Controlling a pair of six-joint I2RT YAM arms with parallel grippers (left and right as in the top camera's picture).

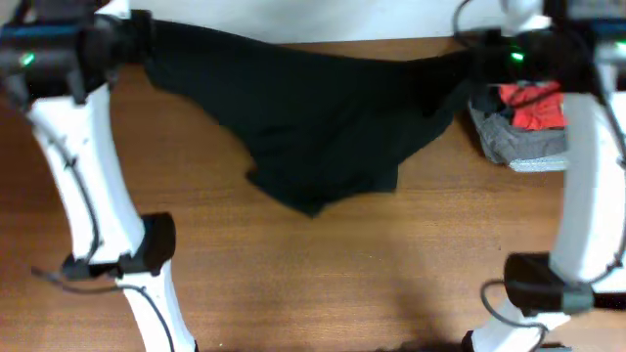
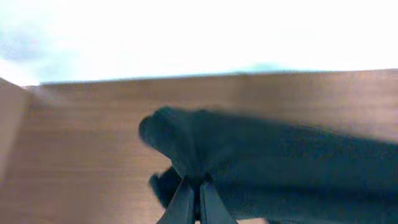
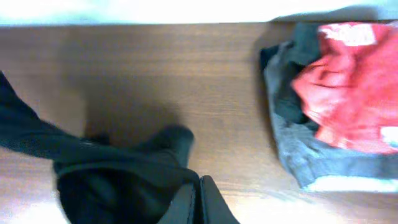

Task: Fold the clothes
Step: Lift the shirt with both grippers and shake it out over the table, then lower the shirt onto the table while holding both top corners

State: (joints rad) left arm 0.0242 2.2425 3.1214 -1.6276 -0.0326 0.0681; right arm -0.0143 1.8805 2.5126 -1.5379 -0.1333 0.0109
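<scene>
Wooden table [image 1: 293, 284] beneath black garment [image 1: 323, 127], one end pinched in left gripper [image 2: 194, 188], the other in right gripper [image 3: 199, 188]

Your left arm [image 1: 76, 166] and right arm [image 1: 587, 176] are built from white tubular links with black joint housings [image 1: 152, 244]. A green light [image 1: 26, 61] glows near each wrist, thin dark cables [image 1: 82, 196] run along the links, and the jaws look slim and dark.
</scene>
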